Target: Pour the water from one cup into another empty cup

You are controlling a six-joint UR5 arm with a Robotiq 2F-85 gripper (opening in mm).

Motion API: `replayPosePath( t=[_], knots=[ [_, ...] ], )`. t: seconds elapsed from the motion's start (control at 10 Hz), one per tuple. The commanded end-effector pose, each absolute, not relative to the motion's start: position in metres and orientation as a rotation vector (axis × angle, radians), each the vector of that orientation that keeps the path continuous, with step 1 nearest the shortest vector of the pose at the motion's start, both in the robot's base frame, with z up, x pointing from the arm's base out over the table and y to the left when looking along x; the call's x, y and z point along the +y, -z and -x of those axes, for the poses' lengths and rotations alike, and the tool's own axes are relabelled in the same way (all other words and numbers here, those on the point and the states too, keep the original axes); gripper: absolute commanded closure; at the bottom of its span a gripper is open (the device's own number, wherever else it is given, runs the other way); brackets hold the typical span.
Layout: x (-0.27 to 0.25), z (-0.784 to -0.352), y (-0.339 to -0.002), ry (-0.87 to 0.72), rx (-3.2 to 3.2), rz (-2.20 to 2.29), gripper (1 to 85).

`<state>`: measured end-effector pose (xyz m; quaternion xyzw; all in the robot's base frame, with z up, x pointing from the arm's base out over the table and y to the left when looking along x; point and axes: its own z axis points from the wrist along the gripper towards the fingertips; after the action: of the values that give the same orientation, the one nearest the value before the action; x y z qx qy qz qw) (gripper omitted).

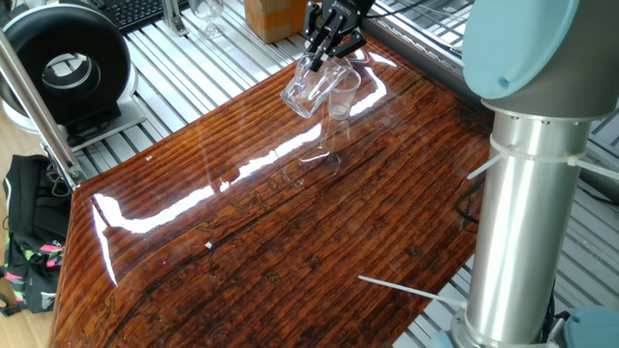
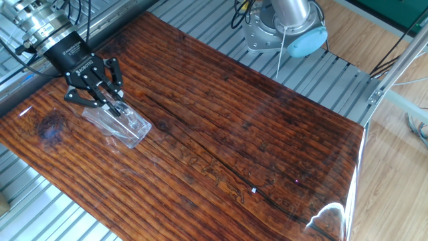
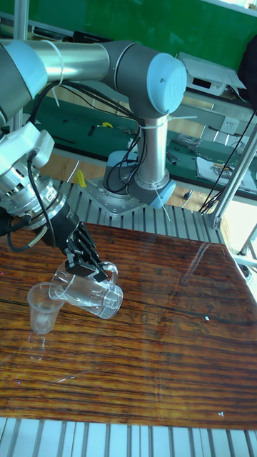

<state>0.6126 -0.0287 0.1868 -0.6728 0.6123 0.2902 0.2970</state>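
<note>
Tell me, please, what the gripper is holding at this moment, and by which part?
The gripper holds the wide clear glass mug by its handle, tipped almost sideways over the small clear tapered cup.

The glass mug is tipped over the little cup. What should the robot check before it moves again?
1. End effector shut on the glass mug: ok.
2. Mug tilted, mouth toward the small cup: ok.
3. Small cup standing upright on the table: ok.
4. Mug's rim over the cup's opening: ok in the tall fixed view.
5. Water all poured out: cannot tell, the liquid is too clear to see.
6. Spills on the table: cannot tell, glare hides it.
</note>
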Motion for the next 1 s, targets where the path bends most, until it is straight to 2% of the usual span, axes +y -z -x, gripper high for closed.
replayPosePath(
  t=[0.0, 0.9],
  knots=[
    [-0.0277, -0.6144, -0.1908, -0.774, 1.617, 1.774, 84.0],
    [-0.0305, -0.612, -0.1908, -0.783, 1.599, 1.765, 84.0]
  ],
)
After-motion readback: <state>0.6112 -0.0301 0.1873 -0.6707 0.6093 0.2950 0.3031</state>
